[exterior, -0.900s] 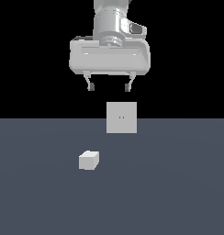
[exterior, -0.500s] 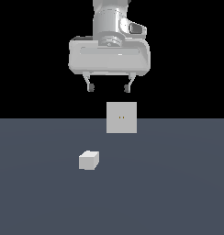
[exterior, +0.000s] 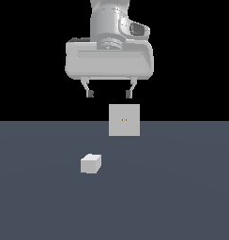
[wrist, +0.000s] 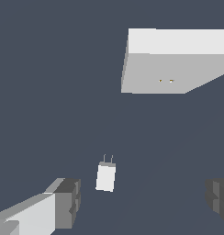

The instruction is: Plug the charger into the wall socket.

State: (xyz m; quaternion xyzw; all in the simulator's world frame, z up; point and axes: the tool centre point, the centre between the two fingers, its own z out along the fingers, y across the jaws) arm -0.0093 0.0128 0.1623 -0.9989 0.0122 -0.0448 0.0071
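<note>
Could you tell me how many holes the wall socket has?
2: two tiny yellowish holes sit side by side at the centre of the wall socket, facing the charger.

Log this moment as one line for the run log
phase: approach | pincer: open, empty, raised | charger: on floor, untouched, prongs toward socket | socket: upright, empty | plugged: no

A bare simulated test space, apparently: flat slate-blue floor [exterior: 182,197], black void behind, no furniture or walls.
</note>
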